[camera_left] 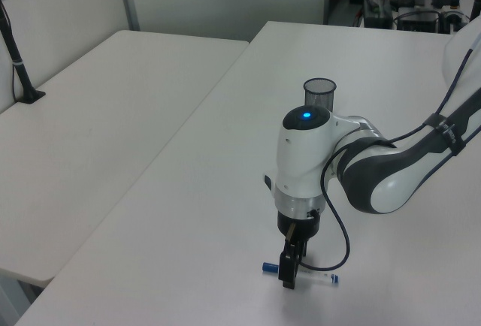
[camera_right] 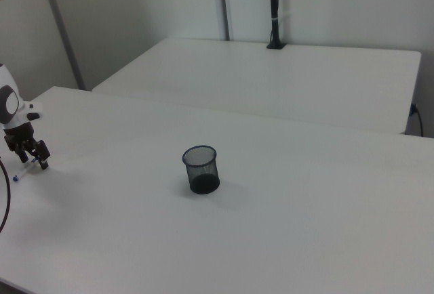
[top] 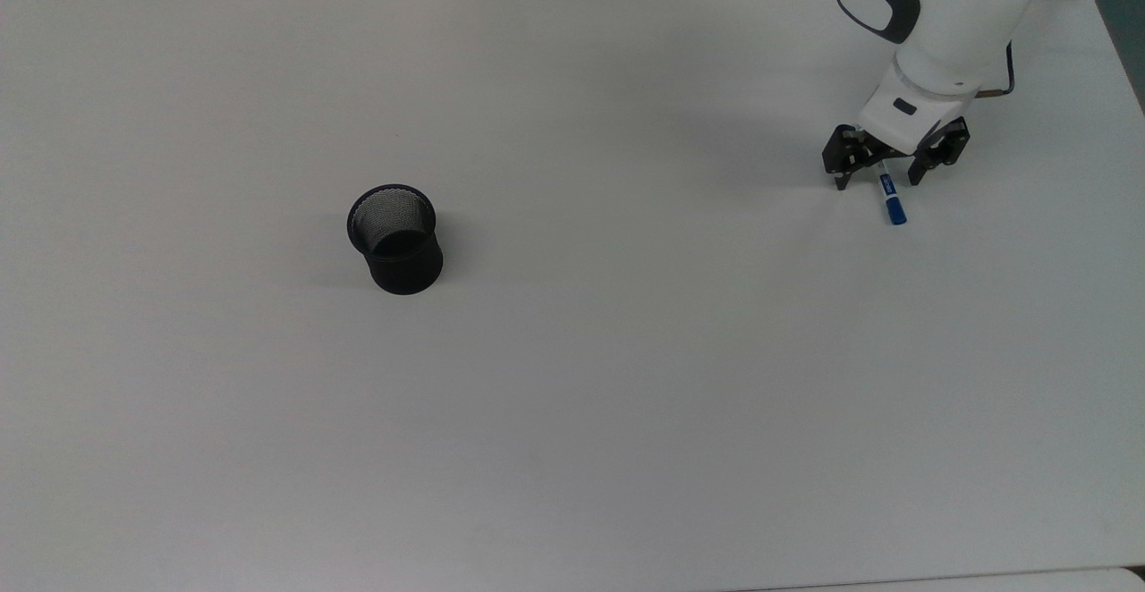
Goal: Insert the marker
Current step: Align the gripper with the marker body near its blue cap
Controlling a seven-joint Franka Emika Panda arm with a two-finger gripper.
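In the top view, I see my gripper (top: 880,182) low over the table (top: 572,395), jaws wide, straddling the marker (top: 889,198); the cup (top: 394,238) stands well apart. In the left view, the marker (camera_left: 319,276) lies flat under the gripper (camera_left: 289,277). In the right view, the gripper (camera_right: 32,160) sits beside the marker (camera_right: 19,174).

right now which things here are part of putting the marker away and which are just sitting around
Part of the job:
marker
black mesh cup
gripper, open, straddling the marker

Just there:
second table
black post on it
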